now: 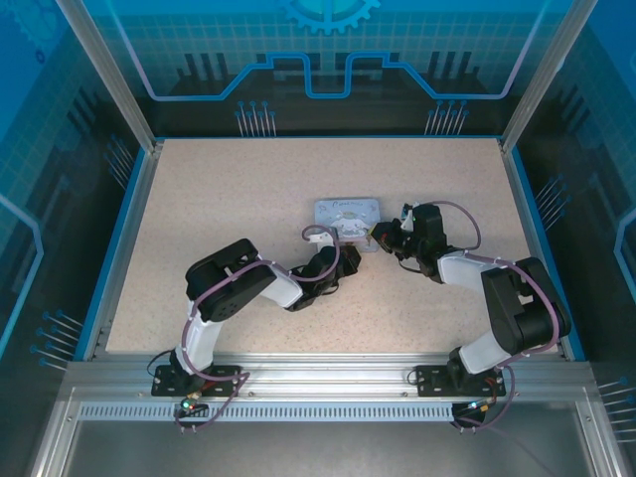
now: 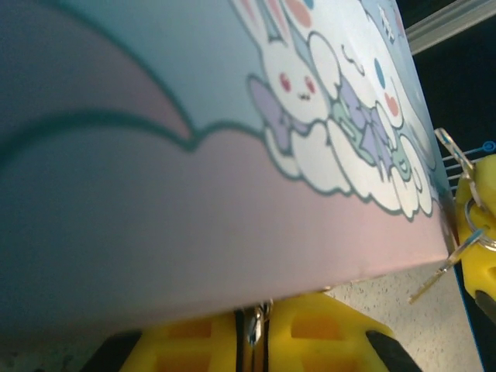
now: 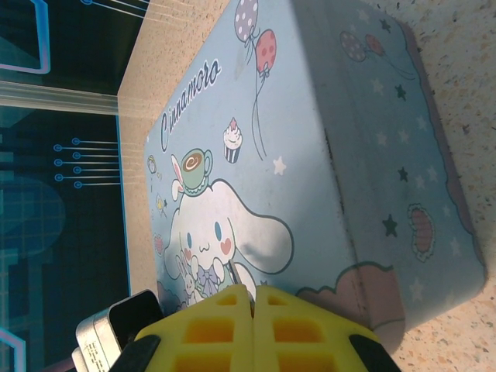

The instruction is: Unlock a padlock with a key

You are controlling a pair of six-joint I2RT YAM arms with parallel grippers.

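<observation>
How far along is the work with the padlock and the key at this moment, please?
Done: the right gripper seems to hold the key, which sticks out from its shut fingers beside the cartoon box. In hand: the left gripper is shut on a thin metal piece. Left: putting the key in and turning it. I cannot tell the padlock's state.

Premises: a robotics laboratory test cell. Grounds: a speckled beige tabletop (image 1: 229,199) is boxed in by aluminium profile posts (image 1: 109,75) and translucent blue panels (image 1: 328,60) printed with circuit traces and a gear emblem (image 1: 330,12). Two robot arms, left (image 1: 234,288) and right (image 1: 507,308), are bolted to a slotted aluminium rail (image 1: 328,383) along the near edge, with purple cables (image 1: 473,224) running along them.
</observation>
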